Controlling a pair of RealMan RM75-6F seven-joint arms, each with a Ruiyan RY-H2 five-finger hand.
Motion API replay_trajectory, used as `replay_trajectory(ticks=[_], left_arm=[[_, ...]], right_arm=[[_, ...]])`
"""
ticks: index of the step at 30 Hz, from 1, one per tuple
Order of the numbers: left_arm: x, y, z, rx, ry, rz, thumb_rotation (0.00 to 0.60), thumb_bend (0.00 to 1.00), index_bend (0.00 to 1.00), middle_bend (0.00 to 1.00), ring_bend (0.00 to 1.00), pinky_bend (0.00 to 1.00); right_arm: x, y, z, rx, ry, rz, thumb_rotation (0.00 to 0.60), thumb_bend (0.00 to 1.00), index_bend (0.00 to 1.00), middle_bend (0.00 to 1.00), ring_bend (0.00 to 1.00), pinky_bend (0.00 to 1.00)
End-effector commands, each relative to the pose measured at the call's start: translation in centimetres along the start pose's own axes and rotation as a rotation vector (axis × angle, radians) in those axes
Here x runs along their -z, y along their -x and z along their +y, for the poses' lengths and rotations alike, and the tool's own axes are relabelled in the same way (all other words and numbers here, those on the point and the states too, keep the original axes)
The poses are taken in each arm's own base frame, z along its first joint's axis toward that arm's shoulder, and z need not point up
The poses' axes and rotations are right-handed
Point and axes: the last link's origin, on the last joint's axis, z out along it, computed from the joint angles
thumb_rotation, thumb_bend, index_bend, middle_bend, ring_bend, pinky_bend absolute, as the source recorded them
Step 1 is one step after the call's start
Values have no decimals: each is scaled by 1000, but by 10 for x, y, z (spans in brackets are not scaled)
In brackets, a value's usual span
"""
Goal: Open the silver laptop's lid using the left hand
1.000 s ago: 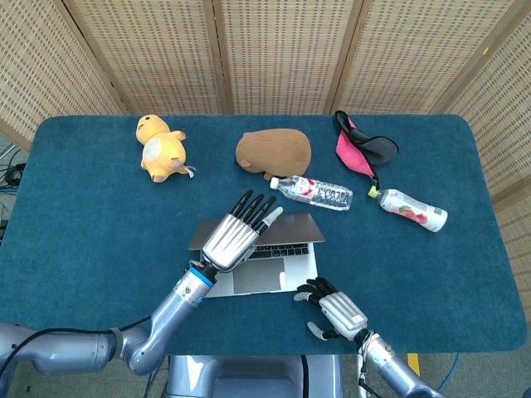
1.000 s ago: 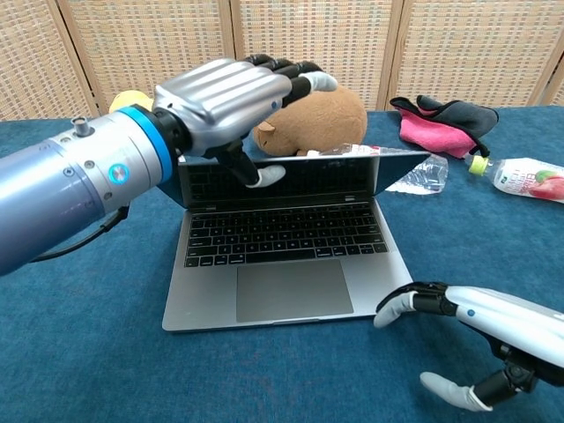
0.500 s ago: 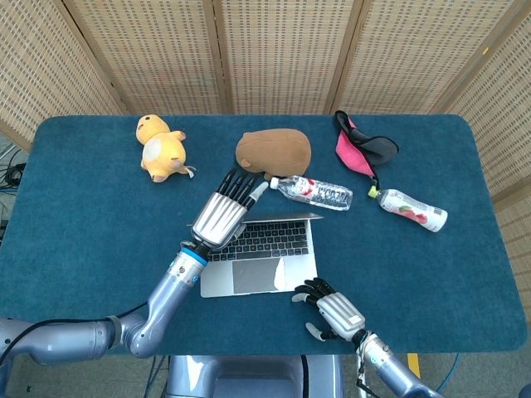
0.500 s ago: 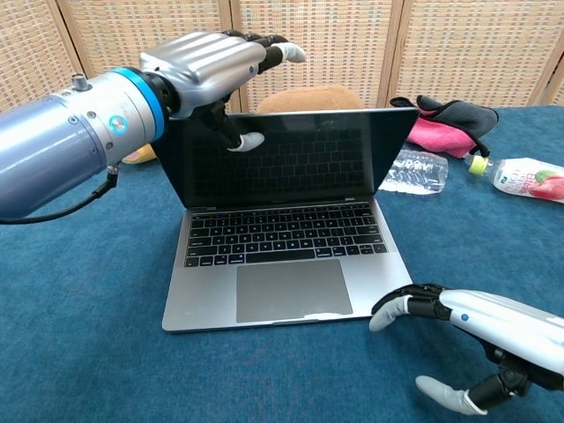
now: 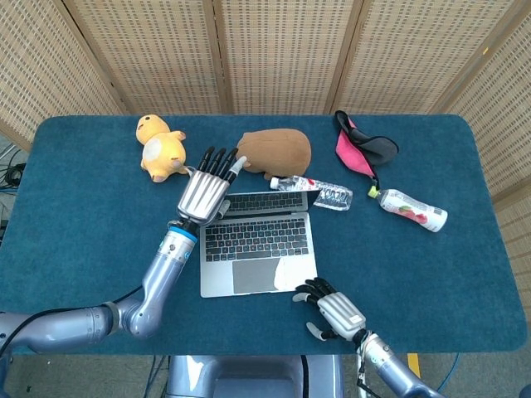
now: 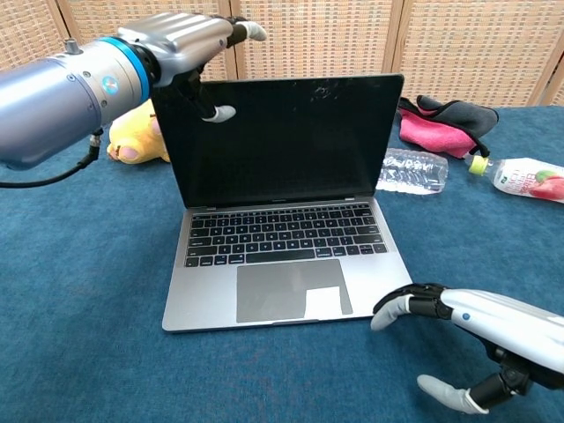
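The silver laptop [image 5: 253,245] [image 6: 273,256] stands open in the middle of the blue table, keyboard toward me. Its dark lid [image 6: 291,141] is upright and leans slightly back. My left hand [image 5: 203,192] [image 6: 176,40] is at the lid's top left corner. The straight fingers reach over and past the top edge, while the thumb [image 6: 216,113] hangs in front of the screen. My right hand [image 5: 332,308] [image 6: 476,339] rests on the table by the laptop's front right corner, fingers loosely curled and holding nothing.
A yellow plush [image 5: 160,148] [image 6: 137,132] and a brown plush [image 5: 275,151] lie behind the laptop. A clear bottle [image 5: 319,189] [image 6: 412,169], a red-labelled bottle [image 5: 413,210] [image 6: 524,176] and a pink-and-black cloth [image 5: 361,148] [image 6: 436,119] lie to the right. Wicker screens stand behind the table.
The lid has swung from a low angle up to upright and slightly back. My left hand rose and moved away with its top corner. The right hand stayed put.
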Motion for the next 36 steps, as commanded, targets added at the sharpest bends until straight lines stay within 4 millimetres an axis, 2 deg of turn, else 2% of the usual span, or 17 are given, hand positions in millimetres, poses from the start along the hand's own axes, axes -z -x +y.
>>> replay_trajectory(ticks=[1, 16, 22, 30, 36], left_arm=[[-7, -3, -10, -17, -31, -3, 600, 352, 0, 0, 0, 0], [-26, 0, -43, -73, -141, -45, 600, 341, 0, 0, 0, 0], [-20, -3, -43, -45, -122, -47, 600, 225, 0, 0, 0, 0], [14, -17, -40, -1, -18, 32, 600, 203, 0, 0, 0, 0], [57, -29, -59, 1, 0, 73, 600, 215, 0, 0, 0, 0]], right_arm=[[0, 0, 0, 0, 2, 0, 600, 466, 233, 170, 0, 0], [-1, -1, 1, 0, 7, 1, 600, 466, 233, 170, 0, 0], [-2, -4, -1, 4, -1, 12, 600, 466, 233, 170, 0, 0], [-3, -30, -11, 3, -43, 92, 600, 466, 233, 170, 0, 0], [7, -62, -14, 26, -61, 182, 600, 466, 233, 170, 0, 0]])
